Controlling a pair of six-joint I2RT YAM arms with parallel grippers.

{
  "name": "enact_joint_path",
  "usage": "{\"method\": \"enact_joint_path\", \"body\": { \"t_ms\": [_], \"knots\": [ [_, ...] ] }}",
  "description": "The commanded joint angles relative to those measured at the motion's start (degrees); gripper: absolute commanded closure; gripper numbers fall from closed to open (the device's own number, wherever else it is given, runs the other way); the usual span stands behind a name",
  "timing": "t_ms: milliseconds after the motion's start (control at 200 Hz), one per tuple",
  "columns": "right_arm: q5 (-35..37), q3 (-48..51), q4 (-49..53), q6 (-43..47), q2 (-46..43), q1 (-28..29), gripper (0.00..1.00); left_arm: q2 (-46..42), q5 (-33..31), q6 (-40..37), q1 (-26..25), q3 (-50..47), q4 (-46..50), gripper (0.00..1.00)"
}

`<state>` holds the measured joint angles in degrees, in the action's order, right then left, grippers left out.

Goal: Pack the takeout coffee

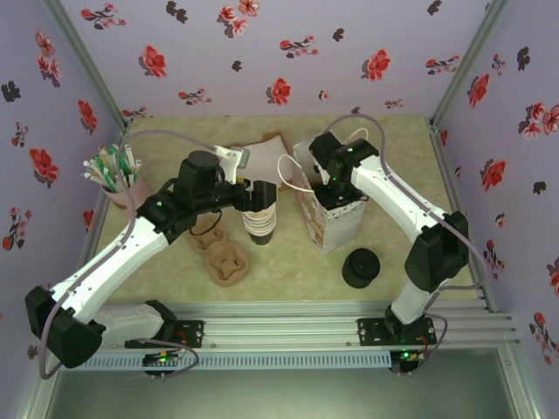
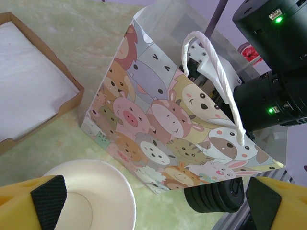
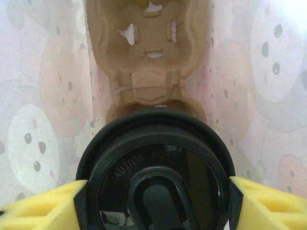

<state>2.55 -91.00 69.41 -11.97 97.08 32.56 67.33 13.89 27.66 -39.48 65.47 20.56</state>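
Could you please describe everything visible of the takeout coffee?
The takeout coffee shows from above: a round, glossy black plastic lid with raised "CAUTION" lettering, its cup hidden beneath. It is upright inside the cartoon paper bag, over a brown pulp carrier, its rim gripped by the right pincer.

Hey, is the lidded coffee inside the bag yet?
Inside: walls of the bag surround the coffee, held by the right gripper.

Raised letters curve along the black lid (image 3: 144,148) of the takeout coffee (image 3: 158,187): "CAUTION", then a fainter word beginning "HO", its end too dim to read.
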Motion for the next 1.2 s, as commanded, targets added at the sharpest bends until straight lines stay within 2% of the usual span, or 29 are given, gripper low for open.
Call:
{"method": "enact_joint_path", "body": {
  "t_ms": [0, 1195],
  "knots": [
    [-0.1, 1.3, 1.8, 0.3, 1.1, 0.0, 0.31, 0.2, -0.7, -1.7, -0.4, 1.9, -1.4, 0.01],
    [-1.8, 6.9, -2.6, -0.3, 2.3, 0.0, 0.31, 0.1, -0.7, -1.5, -0.3, 1.4, -1.7, 0.01]
  ]
}}
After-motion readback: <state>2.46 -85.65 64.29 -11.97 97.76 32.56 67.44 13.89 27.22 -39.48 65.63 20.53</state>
